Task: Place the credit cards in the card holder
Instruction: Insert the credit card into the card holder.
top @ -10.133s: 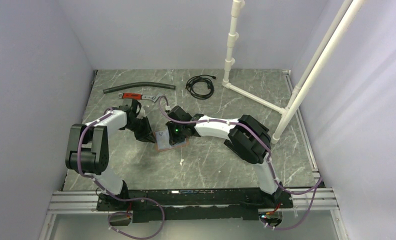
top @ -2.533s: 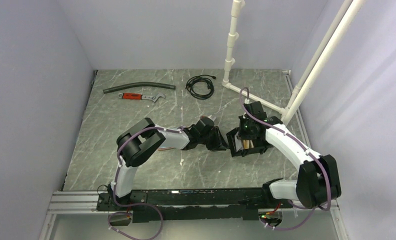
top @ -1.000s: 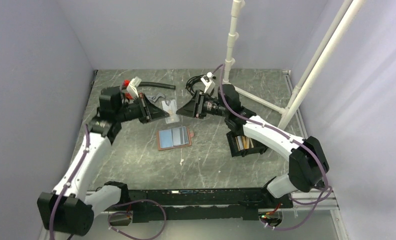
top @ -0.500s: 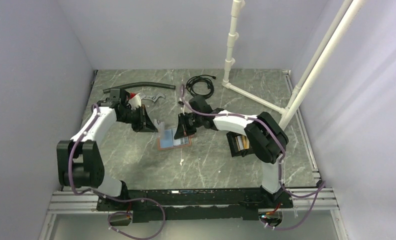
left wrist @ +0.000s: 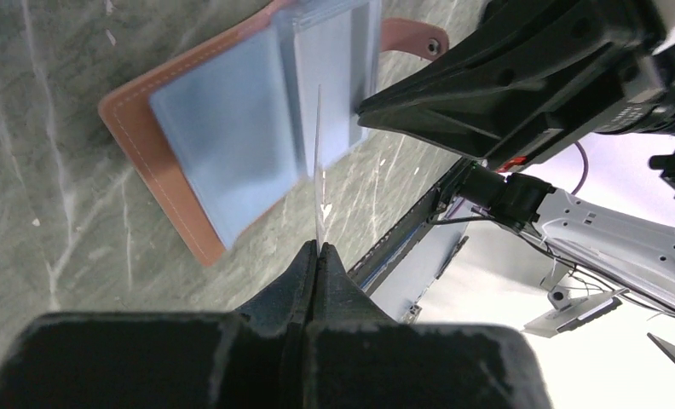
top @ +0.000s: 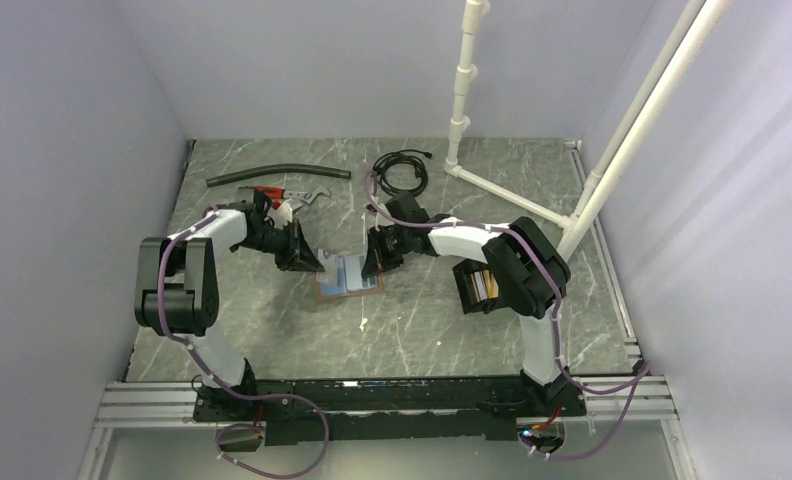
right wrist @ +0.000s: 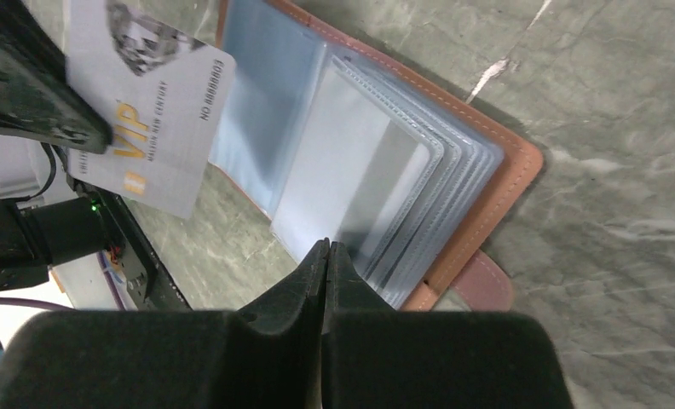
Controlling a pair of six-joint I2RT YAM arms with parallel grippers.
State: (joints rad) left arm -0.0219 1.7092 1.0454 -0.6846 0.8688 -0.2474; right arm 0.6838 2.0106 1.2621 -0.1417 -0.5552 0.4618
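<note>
- The left end effector is pinching a card between closed fingertips and holding it tilted just above the left half of the card holder.
- The right end effector is showing its fingers pressed together, with the tips at the outer edge of the clear sleeves. Whether a sleeve is caught between them cannot be told.
- The card holder is lying open near the middle of the surface. It is a tan-brown leather cover with pale stitching, a rounded snap tab on one side and a stack of bluish see-through pockets inside.
- The held card is showing a grey-white face with gold "VIP" lettering, a number line and a dark picture in one corner (all legible only from the right wrist).
- The left wrist view is catching the same card edge-on as a thin bright line over the fold between the pockets, with the right arm's fingers lying at the far edge of the sleeves.
- Only the top view is taking in the black tray, sitting to the right of the card holder and partly under the right arm, with more cards in gold and brown standing inside it.
</note>
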